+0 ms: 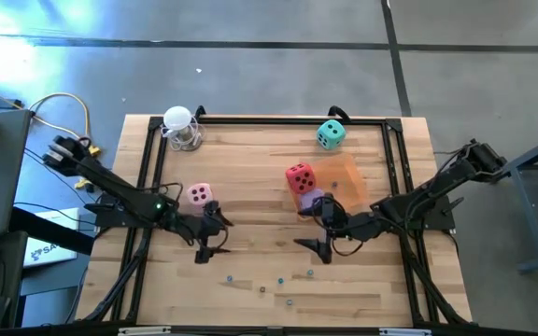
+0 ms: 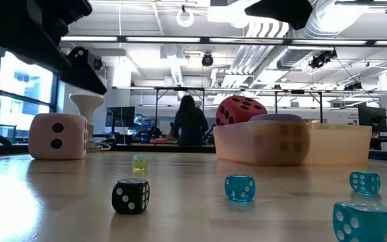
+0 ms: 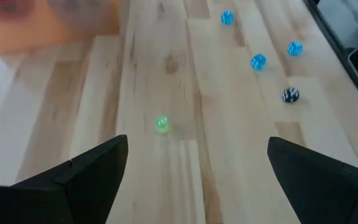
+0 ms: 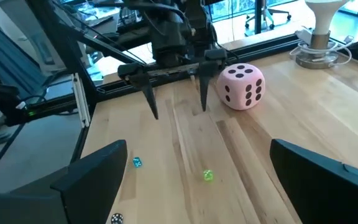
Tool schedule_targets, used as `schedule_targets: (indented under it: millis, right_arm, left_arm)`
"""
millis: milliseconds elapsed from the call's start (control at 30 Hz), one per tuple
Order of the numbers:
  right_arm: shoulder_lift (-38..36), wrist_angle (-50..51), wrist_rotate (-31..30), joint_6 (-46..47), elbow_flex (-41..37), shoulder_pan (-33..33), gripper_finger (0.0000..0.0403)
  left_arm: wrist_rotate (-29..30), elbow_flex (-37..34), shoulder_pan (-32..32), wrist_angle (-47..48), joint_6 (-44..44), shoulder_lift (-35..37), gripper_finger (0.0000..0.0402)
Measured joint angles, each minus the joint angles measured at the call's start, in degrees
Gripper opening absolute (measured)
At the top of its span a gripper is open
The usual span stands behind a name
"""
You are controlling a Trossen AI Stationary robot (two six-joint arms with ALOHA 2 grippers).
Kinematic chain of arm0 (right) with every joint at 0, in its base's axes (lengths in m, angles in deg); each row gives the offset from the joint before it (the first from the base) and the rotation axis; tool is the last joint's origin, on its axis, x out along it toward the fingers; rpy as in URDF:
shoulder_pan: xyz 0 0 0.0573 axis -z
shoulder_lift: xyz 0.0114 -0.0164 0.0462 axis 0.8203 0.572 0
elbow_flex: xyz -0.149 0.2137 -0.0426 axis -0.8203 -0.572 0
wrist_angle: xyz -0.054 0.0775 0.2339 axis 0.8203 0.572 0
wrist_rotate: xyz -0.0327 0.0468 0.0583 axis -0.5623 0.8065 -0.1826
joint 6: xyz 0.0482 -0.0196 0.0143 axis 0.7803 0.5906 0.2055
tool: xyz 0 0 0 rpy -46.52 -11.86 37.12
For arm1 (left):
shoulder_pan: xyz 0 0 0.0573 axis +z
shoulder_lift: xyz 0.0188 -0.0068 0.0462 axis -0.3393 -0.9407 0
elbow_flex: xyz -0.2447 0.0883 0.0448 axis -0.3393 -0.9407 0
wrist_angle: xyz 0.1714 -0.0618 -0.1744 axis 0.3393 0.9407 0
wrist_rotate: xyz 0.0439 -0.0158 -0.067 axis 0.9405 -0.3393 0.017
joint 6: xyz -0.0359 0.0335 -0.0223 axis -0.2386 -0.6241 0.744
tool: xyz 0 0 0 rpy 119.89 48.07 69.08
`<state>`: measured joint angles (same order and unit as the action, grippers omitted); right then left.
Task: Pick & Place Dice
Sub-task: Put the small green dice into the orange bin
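Note:
The pink die (image 1: 199, 194) rests on the table just far of my left gripper (image 1: 212, 238), which is open and empty; the die also shows in the right wrist view (image 4: 242, 86). The red die (image 1: 299, 176) sits in a translucent orange tray (image 1: 346, 179). The purple die (image 1: 312, 199) lies at the tray's near left corner; the low view shows it inside the tray (image 2: 282, 138). The teal die (image 1: 331, 134) rests near the far edge. My right gripper (image 1: 313, 229) is open and empty, just near of the purple die. The two grippers face each other.
Several tiny dice, blue, black and green, lie scattered near the table's front edge (image 1: 281, 279), between and below the grippers (image 3: 161, 124). A white funnel-shaped object (image 1: 180, 126) stands at the far left corner. A black frame (image 1: 278, 119) borders the table. A person (image 2: 189, 121) stands far behind.

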<state>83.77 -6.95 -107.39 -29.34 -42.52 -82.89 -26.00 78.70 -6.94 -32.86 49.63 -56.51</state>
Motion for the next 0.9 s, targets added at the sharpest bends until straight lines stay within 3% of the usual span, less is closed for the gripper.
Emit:
schedule_targets:
  millis: [200,600,900]
  right_arm:
    - [0.0,0.23,0.02,-1.2,0.0,-1.49,0.0387]
    - [0.0,0.4,-0.19,-1.11,0.0,-7.02,0.0387]
    - [1.37,-0.28,-0.59,-2.75,0.0,-6.85,0.0387]
  left_arm:
    - [0.74,-0.04,-0.41,-1.76,3.21,-3.76,0.0375]
    - [2.59,-0.02,0.13,-15.27,-2.63,-16.98,0.0375]
    - [4.98,0.0,0.41,-23.66,-4.94,-26.49,0.0375]
